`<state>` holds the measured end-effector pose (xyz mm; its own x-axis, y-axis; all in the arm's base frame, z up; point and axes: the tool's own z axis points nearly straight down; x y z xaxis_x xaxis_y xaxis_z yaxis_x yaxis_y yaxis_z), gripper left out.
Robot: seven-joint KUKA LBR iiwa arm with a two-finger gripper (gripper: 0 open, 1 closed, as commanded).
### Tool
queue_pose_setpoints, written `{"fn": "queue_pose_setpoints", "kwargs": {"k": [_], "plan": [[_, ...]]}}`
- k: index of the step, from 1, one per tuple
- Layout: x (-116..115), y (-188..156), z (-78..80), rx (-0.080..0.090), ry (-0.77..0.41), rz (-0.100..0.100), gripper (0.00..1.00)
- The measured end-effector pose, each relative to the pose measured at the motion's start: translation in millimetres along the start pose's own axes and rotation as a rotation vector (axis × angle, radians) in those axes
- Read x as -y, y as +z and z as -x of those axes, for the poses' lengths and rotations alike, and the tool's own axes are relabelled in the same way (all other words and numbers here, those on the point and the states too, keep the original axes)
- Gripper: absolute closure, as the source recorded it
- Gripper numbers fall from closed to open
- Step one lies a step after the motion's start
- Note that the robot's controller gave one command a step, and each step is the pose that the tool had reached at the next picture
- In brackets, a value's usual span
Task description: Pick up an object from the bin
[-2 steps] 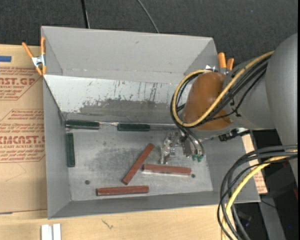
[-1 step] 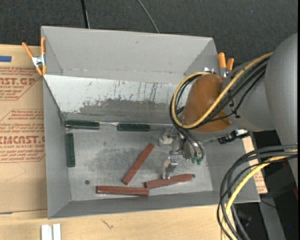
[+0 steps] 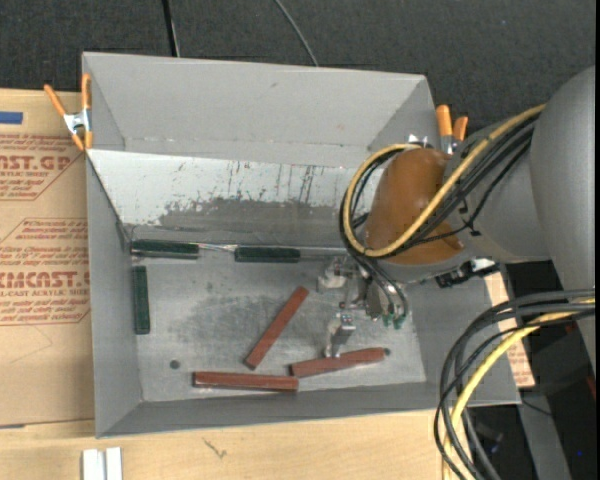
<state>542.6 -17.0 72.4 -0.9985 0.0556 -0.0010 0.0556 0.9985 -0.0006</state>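
gripper (image 3: 337, 340) over right-hand brown stick (image 3: 360, 357) | lower right of grey bin (image 3: 108, 268) | diagonal brown stick (image 3: 276, 326) beside

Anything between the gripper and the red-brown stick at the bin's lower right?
Nothing visible. The gripper hangs right over that red-brown stick. The diagonal stick lies apart to the left, and the bottom stick only nears its left end.

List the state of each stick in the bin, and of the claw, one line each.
claw: lowered over the right brown stick, at the bin's right.
right brown stick: lying flat, slightly slanted, under the claw.
middle brown stick: lying flat, diagonal, clear of the claw.
front brown stick: lying flat by the front wall.
back green sticks: lying flat along the back wall.
left green stick: lying flat by the left wall.
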Motion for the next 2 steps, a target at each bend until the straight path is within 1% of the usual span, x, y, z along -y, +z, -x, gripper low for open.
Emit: {"fn": "queue_pose_setpoints", "kwargs": {"k": [1,2], "plan": [[-79.3,-4.3,31.2,0.015,-0.014,0.004,1.0],[-79.2,-4.3,31.2,0.015,-0.014,0.004,1.0]]}}
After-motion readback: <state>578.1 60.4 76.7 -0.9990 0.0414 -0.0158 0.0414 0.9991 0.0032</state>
